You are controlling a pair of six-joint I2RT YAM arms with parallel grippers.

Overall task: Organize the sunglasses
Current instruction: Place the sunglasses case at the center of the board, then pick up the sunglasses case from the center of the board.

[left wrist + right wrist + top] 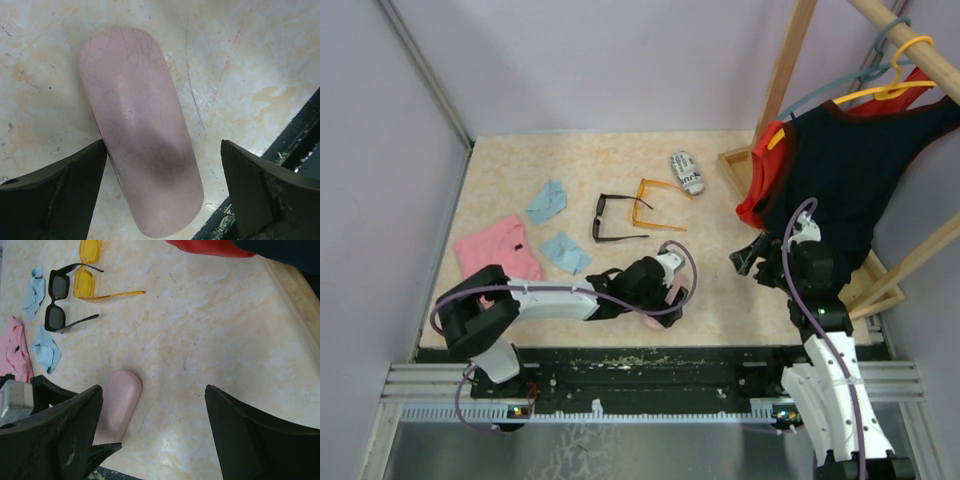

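1. Nearest the arm bases, the left gripper hangs over a pink case. Its jaws are spread to either side, one fingertip right at the case's edge and the other well clear. From above, the gripper hides most of the case.
2. To the right, the right gripper hovers over the bare table, jaws wide apart with nothing between them.
3. On the left lie a pink cloth and a near blue cloth. A far blue cloth lies beyond them.
4. At mid-table are the black sunglasses, with a thick frame and dark lenses. The front runs near-to-far, and both arms are unfolded and point right.
5. Just right of them, the orange sunglasses have a translucent frame and lie the same way — front near-to-far, arms open and pointing right. The black pair's far arm reaches across the orange front; whether they touch is unclear. The right wrist view cuts off the orange pair's far lens.
6. Farther right sits a black-and-white printed case, its print too small to read.
7. At the far right, dark and red clothes hang on a wooden rack.
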